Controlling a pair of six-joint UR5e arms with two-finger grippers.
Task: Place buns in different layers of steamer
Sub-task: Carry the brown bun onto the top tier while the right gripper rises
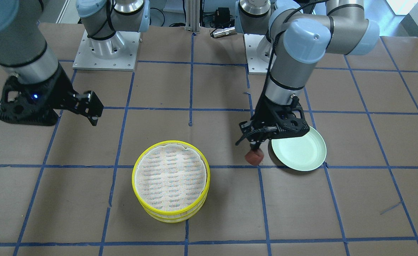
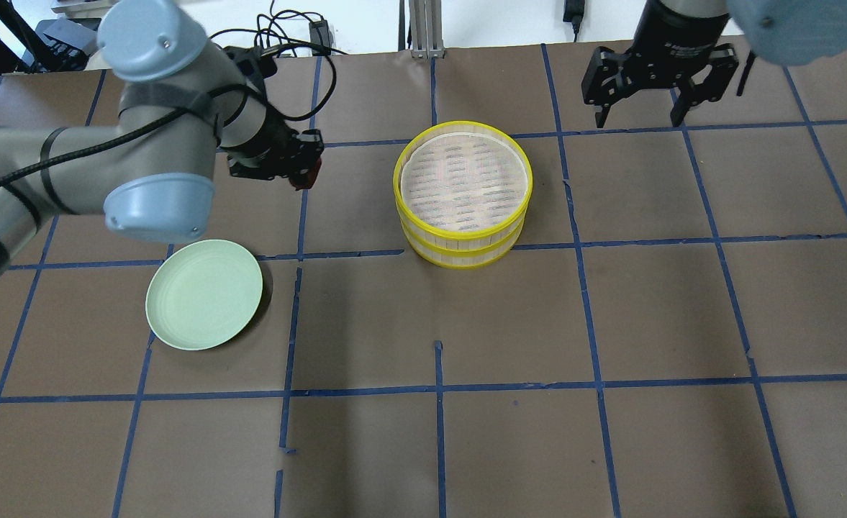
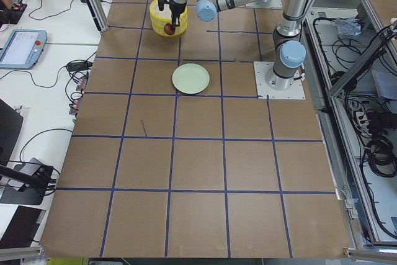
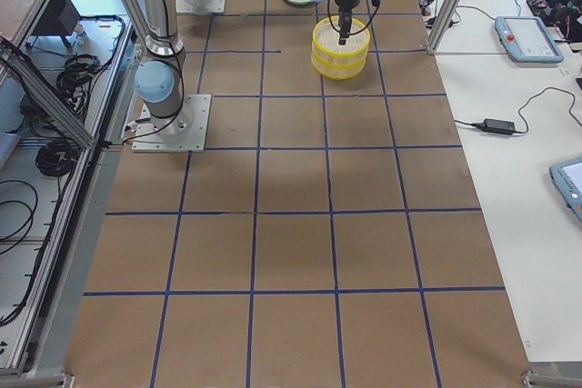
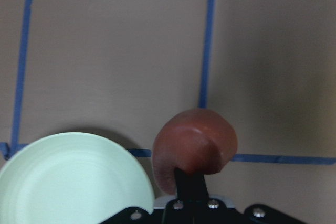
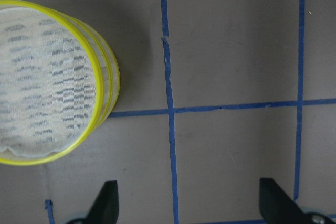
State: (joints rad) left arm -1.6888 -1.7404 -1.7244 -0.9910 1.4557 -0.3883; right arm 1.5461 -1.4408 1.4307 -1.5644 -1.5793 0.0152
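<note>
My left gripper [image 1: 254, 148] is shut on the dark reddish-brown bun [image 1: 254, 157] and holds it above the table, between the pale green plate and the steamer. The bun also shows in the left wrist view [image 5: 195, 148] and in the overhead view [image 2: 311, 177]. The two yellow-rimmed steamer trays [image 1: 135, 177] are stacked near the table's middle, and the top mesh liner is bare [image 2: 464, 180]. My right gripper [image 2: 639, 116] is open and empty, hovering beside the stack [image 6: 113, 85]. The white bun is not in view.
The pale green plate [image 1: 301, 153] lies bare on the table on my left side, just beside the left gripper [image 2: 204, 295]. Brown paper with blue tape lines covers the table. Both arm bases stand at the robot's edge.
</note>
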